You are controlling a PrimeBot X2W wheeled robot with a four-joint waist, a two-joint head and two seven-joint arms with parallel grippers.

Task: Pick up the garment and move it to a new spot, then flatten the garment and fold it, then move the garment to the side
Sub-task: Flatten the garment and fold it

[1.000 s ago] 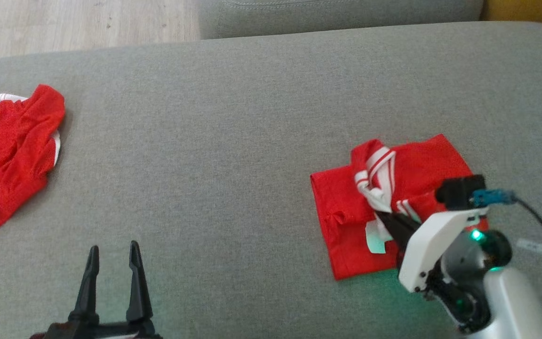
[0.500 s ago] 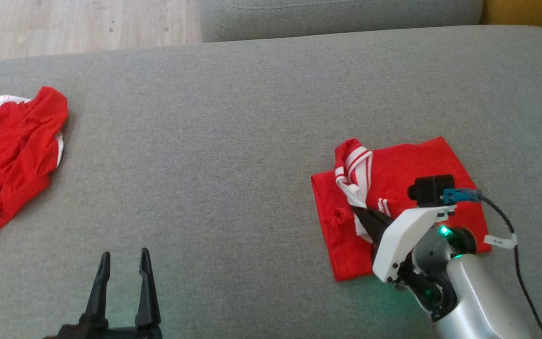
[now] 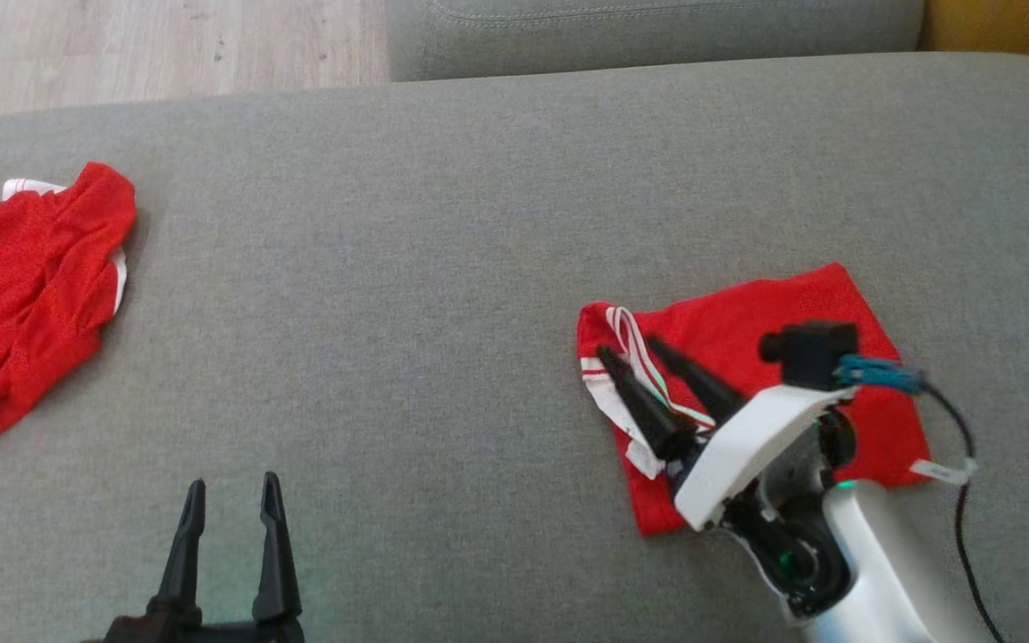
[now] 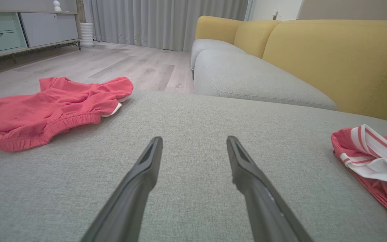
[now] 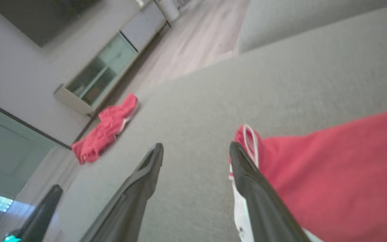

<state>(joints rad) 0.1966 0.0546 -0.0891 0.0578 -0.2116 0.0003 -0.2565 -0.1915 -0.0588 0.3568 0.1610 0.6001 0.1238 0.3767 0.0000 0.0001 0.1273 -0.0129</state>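
Spanning the scene: grey cushion [image 3: 443,268], one. Red heap [image 3: 23,295], crumpled, white trim showing, at the cushion's far left. Garment [image 3: 738,323], red with white-striped trim, folded to a rough square, lying flat right of centre, well apart from the heap. Right gripper [image 3: 629,348], fingers spread, holding nothing, tips over the garment's striped left edge. Left gripper [image 3: 233,482], fingers spread, empty, over bare cushion at near left.

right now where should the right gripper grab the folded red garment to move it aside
Probably the left edge with the white striped trim, coming low from the left so one finger slides under the whole stack. The folded red garment lies flat in layers; the open right gripper hovers there.
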